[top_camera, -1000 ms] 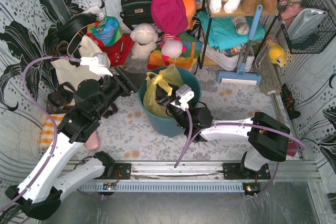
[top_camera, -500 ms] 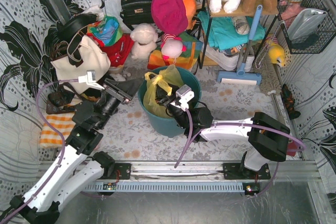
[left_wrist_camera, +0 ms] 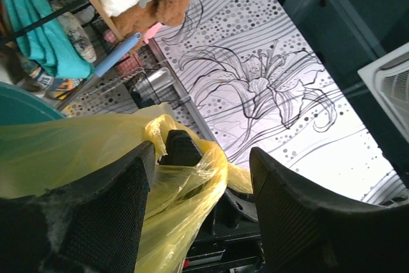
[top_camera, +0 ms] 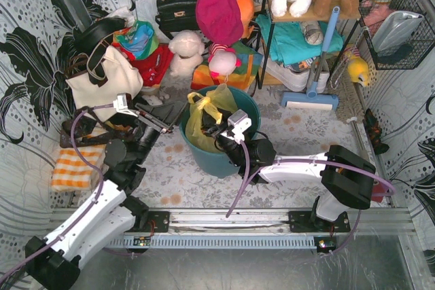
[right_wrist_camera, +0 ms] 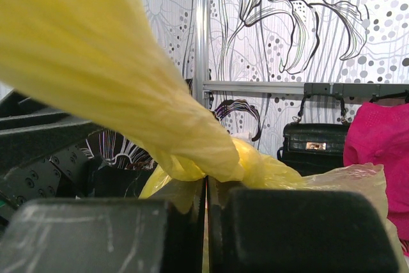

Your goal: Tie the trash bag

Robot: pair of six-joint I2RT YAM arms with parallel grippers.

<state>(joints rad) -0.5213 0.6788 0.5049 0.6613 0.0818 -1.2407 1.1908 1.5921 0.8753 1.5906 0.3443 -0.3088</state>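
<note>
The trash bag (top_camera: 206, 109) is thin yellow plastic sitting in the round teal bin (top_camera: 253, 110), its top gathered into a twisted knot. My right gripper (top_camera: 216, 130) reaches over the bin's near rim. In the right wrist view that gripper (right_wrist_camera: 206, 187) is shut, pinching the bag (right_wrist_camera: 128, 62) just under the knot. My left gripper (top_camera: 165, 119) lies at the bin's left rim, pointing at the bag. In the left wrist view it (left_wrist_camera: 203, 158) is open. A fold of the bag (left_wrist_camera: 185, 190) lies between its fingers, close to the left finger (left_wrist_camera: 96, 215) and apart from the right one.
A cream tote bag (top_camera: 102, 79) with black straps stands behind the left arm. An orange striped cloth (top_camera: 71, 168) lies at the left. Soft toys, a black handbag (top_camera: 177, 8) and a shelf crowd the back. A blue squeegee (top_camera: 312, 93) leans at the bin's right.
The left arm has turned its gripper, still at the bin's left rim by the bag. The right arm and the bag have not moved.
</note>
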